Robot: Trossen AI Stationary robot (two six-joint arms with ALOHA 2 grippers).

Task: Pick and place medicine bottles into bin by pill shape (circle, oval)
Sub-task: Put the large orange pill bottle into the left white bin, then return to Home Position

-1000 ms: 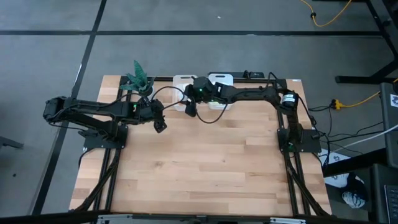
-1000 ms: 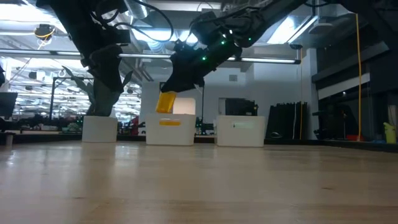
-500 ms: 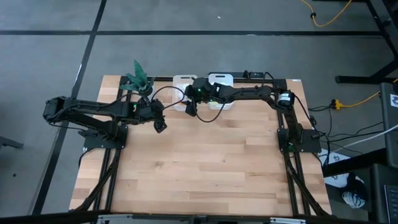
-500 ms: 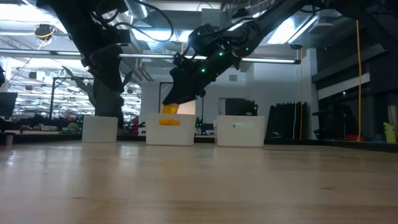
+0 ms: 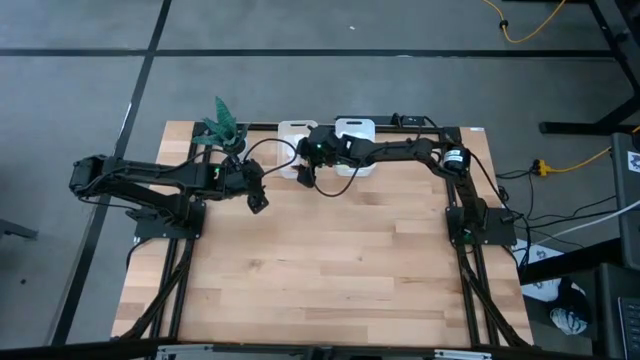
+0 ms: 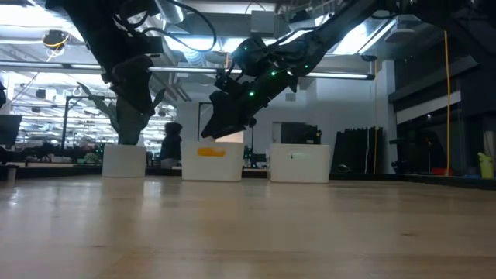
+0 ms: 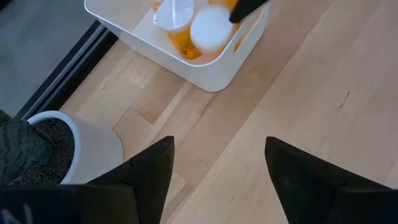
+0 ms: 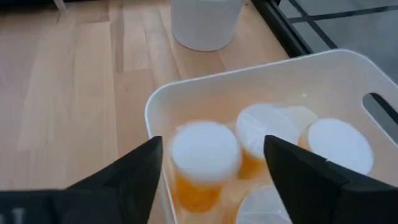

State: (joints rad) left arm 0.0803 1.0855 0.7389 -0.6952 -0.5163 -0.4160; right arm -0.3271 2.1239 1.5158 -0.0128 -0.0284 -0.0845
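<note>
Over the left white plastic bin (image 5: 293, 133) at the table's far edge, your right gripper (image 8: 211, 163) hangs with its two dark fingers spread apart. An orange-amber, white-capped medicine bottle (image 8: 204, 163) sits between those fingers in the right wrist view, blurred and clear of both of them, so nothing is gripped. Below it, three more white-capped orange-amber bottles (image 8: 266, 132) already lie inside that bin, close together. From the low view you see the right gripper's (image 6: 225, 120) dark body just above the bin's rim, and orange bottles show through the slot in the bin's front (image 6: 211, 163).

Beside that bin, on the side away from the plant, stands a second white bin (image 5: 353, 128) of the same shape.

Your left gripper (image 7: 217, 168) waits over bare wood (image 7: 298, 93) a little nearer you than the left bin, its jaws open and empty. Its camera looks across at the bin (image 7: 214, 68) with bottles in it, and at a round white pot (image 7: 93, 146) holding the small green plant (image 5: 222, 125), which stands just to the bin's left.
</note>
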